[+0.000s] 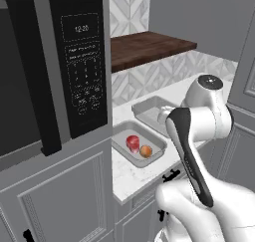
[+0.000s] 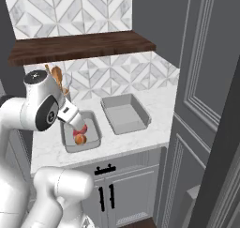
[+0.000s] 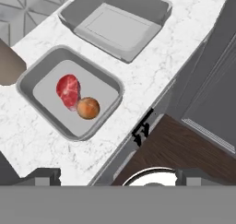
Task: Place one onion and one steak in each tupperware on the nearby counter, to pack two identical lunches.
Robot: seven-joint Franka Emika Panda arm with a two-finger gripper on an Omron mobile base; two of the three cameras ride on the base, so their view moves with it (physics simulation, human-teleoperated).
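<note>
In the left base view a dark microwave (image 1: 84,61) with a keypad fills the left side, set into grey cabinets. To its right lies the white marble tabletop (image 1: 130,175), carrying two grey tubs side by side. The nearer tub (image 1: 119,142) holds a red steak (image 1: 133,143) and an orange-brown onion (image 1: 146,151), the two touching each other near the tub's middle. The farther tub (image 1: 144,110) stands just beside it, partly hidden by the white arm (image 1: 199,136) in this view; the hand view shows nothing in it (a bare grey floor). Above the tabletop a dark wooden shelf (image 1: 149,47) runs along the patterned tile wall.

In the right base view the arm bends in front of the left end of the tabletop, its hand held up short of the tubs. At the wall to the left of that tub stands a holder of wooden utensils (image 2: 57,77). Further right sits the other tub, and beyond it a tall grey panelled door (image 2: 206,81).

In the hand view the two dark fingertips (image 3: 44,176) sit far apart at the bottom corners, so the jaws stand wide open and grip nothing. The filled tub lies to the left, the other tub above it, and the tabletop's edge runs diagonally, with a black cabinet handle (image 3: 143,128) just below it.
</note>
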